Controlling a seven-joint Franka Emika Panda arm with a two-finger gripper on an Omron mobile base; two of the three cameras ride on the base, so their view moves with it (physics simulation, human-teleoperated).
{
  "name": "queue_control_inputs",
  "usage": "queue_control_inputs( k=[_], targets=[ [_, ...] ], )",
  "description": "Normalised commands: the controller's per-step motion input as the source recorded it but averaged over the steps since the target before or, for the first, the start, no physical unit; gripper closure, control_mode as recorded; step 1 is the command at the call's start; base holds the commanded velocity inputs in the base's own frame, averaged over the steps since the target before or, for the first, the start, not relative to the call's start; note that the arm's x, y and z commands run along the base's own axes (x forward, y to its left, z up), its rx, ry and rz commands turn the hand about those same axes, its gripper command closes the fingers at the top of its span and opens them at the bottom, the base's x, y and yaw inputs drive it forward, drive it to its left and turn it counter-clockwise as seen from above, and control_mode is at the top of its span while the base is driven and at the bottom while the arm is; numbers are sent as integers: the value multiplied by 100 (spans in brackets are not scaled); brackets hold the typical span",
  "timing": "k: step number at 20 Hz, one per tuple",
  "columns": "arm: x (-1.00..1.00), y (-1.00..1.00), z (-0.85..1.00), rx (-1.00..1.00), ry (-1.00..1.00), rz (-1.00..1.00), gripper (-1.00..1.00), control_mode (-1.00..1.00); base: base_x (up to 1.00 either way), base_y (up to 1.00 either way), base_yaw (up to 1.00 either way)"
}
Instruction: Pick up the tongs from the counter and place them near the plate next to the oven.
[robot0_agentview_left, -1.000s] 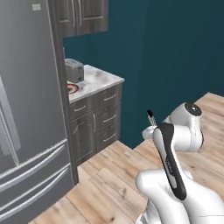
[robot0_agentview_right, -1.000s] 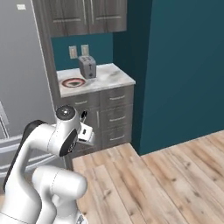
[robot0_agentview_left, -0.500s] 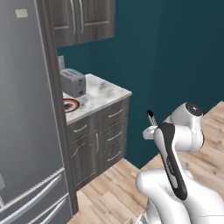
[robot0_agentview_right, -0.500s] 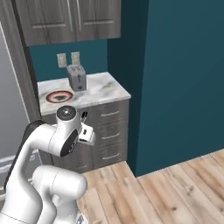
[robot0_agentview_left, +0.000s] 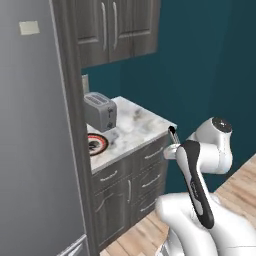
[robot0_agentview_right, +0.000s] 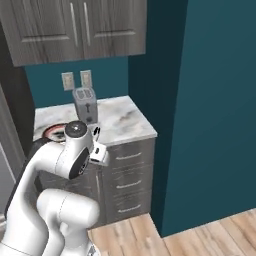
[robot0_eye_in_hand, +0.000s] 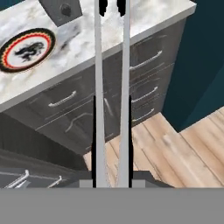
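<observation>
one pair of tongs (robot0_eye_in_hand: 112, 87) pinched in the hand (robot0_eye_in_hand: 112, 177), short of the bench (robot0_eye_in_hand: 144, 22).
two silver arms run up from between the dark fingertips (robot0_eye_in_hand: 94, 140), black tips over the marble top. the plate (robot0_eye_in_hand: 26, 50) lies on the bench's left part, just beside a grey toaster (robot0_agentview_left: 100, 111). dark drawers (robot0_eye_in_hand: 144, 78) and wood floor (robot0_eye_in_hand: 175, 144) sit below.

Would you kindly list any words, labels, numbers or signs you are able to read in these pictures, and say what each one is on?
No readable text in any view.
The plate carries a black pattern in its centre, a picture rather than letters.
The pale note on the fridge looks blank.
The toaster shows no legible brand.
The tongs in the hand bear no marking.
</observation>
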Motion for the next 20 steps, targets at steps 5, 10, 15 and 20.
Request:
queue_control_inputs(
  k=[5, 10, 15, 20],
  targets=[
    [0, 0, 0, 0, 0, 0, 100, 100, 92, -1, 29],
    [0, 0, 0, 0, 0, 0, 100, 100, 53, 0, 34],
    [0, 0, 0, 0, 0, 0, 100, 100, 20, -6, 29],
    [0, 0, 0, 0, 0, 0, 100, 100, 39, -2, 36]
  ],
)
